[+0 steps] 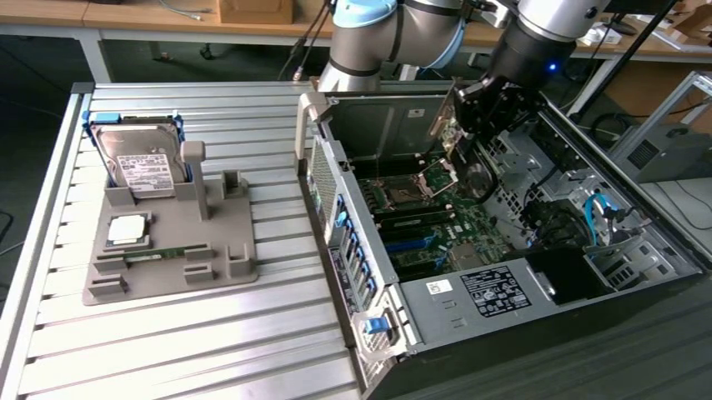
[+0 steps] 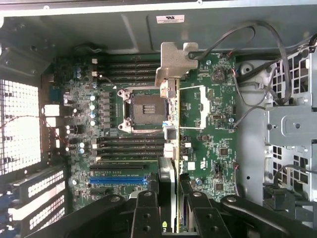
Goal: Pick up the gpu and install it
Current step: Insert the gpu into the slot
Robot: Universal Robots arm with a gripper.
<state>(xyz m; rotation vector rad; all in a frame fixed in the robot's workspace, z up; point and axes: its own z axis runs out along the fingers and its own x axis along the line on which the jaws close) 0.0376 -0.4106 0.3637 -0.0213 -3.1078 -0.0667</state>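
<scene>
My exterior camera sits high and well back, looking down at an angle over the ribbed table point(image 1: 167, 333) and the open computer case point(image 1: 456, 308). My wrist camera hangs close inside that case, looking past the gripper point(image 2: 168, 198) square onto the motherboard point(image 2: 208, 148). Both views share the motherboard and its CPU socket point(image 2: 143, 106).

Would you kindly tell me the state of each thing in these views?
gpu: gripped edge-on, inside the computer case.
pincer: shut on the gpu.
computer case: side panel off, interior exposed.
hard drive: upright in the grey holder.
memory stick: standing on its long edge in the holder.
</scene>
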